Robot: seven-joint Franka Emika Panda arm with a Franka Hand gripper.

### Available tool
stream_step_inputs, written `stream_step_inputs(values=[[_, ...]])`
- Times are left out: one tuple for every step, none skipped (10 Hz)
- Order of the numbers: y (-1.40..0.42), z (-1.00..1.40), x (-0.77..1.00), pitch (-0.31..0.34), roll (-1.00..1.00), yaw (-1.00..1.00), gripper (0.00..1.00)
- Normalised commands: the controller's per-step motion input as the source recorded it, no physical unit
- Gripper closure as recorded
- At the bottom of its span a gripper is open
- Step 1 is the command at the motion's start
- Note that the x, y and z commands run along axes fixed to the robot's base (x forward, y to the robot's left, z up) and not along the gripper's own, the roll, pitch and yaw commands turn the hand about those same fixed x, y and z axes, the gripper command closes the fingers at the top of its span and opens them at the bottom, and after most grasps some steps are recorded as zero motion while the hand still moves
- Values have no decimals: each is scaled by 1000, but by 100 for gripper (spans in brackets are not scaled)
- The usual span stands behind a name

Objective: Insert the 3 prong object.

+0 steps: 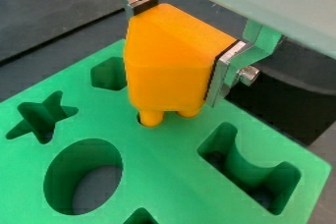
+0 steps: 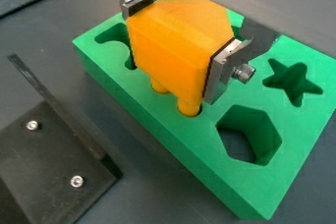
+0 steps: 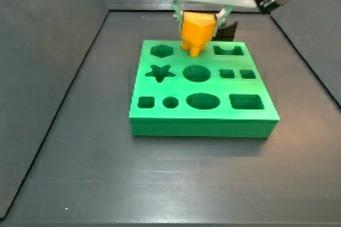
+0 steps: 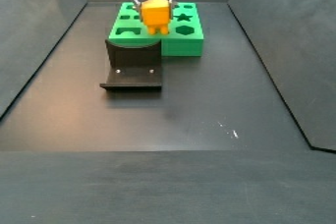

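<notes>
- Gripper (image 1: 184, 39) — fingers clamped on the 3 prong object (image 1: 168, 63), upright.
- Its prongs meet a cutout of the green board (image 2: 197, 164).
- Fixture (image 4: 133, 77) — beside the board.

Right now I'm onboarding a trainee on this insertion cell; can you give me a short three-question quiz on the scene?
1. True or false: the gripper holds the 3 prong object.
2. The orange piece's prongs are: A) over a hole in the green board B) on the fixture C) on the floor.
3. Which cutout in a wrist view has five points?

Key: 1 true. 2 A. 3 The star cutout.
</notes>
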Motion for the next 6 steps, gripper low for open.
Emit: stream_step_inputs(values=[[0, -546, 0, -189, -19, 9, 100], [0, -620, 0, -180, 0, 34, 100], [0, -706, 86, -156, 36, 49, 100], [0, -554, 0, -137, 21, 0, 100], [0, -120, 0, -74, -46, 0, 100], [0, 0, 0, 0, 0, 0, 100]])
